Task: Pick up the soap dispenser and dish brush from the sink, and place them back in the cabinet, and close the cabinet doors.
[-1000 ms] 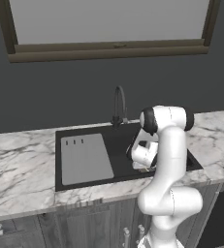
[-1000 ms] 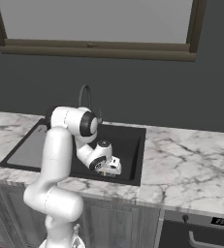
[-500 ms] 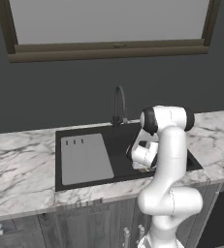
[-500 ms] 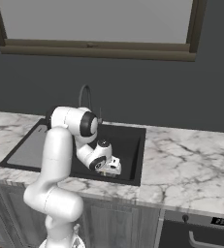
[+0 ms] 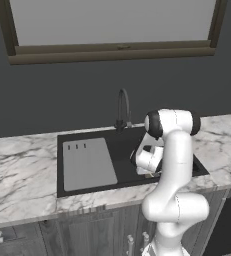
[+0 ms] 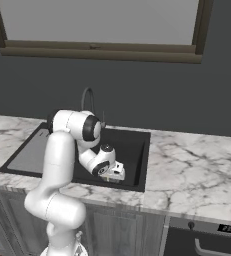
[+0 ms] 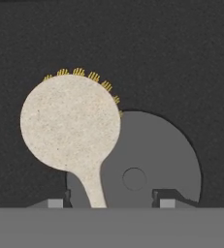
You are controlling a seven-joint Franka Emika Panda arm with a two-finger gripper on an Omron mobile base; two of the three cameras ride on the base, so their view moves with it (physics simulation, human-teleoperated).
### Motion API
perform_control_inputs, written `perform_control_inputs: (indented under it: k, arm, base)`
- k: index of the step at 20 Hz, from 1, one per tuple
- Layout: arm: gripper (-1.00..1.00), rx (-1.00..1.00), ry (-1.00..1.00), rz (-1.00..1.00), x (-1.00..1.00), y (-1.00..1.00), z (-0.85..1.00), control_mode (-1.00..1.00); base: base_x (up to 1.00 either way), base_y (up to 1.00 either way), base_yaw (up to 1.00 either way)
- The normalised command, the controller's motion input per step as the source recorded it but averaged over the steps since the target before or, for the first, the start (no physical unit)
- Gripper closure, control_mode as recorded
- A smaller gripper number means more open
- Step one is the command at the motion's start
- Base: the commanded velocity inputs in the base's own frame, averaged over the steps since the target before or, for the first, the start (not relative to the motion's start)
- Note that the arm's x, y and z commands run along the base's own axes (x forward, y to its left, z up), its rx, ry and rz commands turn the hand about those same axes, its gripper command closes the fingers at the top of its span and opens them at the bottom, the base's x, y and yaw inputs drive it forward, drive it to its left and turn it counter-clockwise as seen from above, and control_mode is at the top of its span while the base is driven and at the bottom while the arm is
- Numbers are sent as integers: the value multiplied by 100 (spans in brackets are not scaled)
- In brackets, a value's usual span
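The dish brush (image 7: 70,123) lies flat on the black floor of the sink (image 7: 181,58), its round pale head edged with yellow bristles. Its short light handle runs down between my fingertips. My gripper (image 7: 111,202) hangs straight over it, open, with one fingertip (image 7: 55,202) on each side of the handle and a gap to both. In the base views the hand (image 5: 148,162) is low in the right half of the sink (image 5: 67,140), and the gripper (image 6: 114,174) points down at the floor. The soap dispenser is out of view; the cabinet and the cabinet doors are in view below the counter.
A round grey drain (image 7: 152,160) lies partly under the brush head. A grey drainboard insert (image 5: 87,162) takes up the sink's left half. The dark curved faucet (image 5: 123,107) stands at the back rim. Marble counter (image 6: 197,165) runs to both sides, under a framed window.
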Motion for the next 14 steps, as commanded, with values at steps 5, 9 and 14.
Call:
perform_control_inputs:
  k: [5, 9, 14]
  arm:
    - [100, 0, 0, 0, 0, 0, 0, -100]
    - [100, 0, 0, 0, 0, 0, 0, -100]
    - [100, 0, 0, 0, 0, -4, 32, -100]
  base:
    - [0, 0, 0]
    - [0, 0, 0]
    - [0, 0, 0]
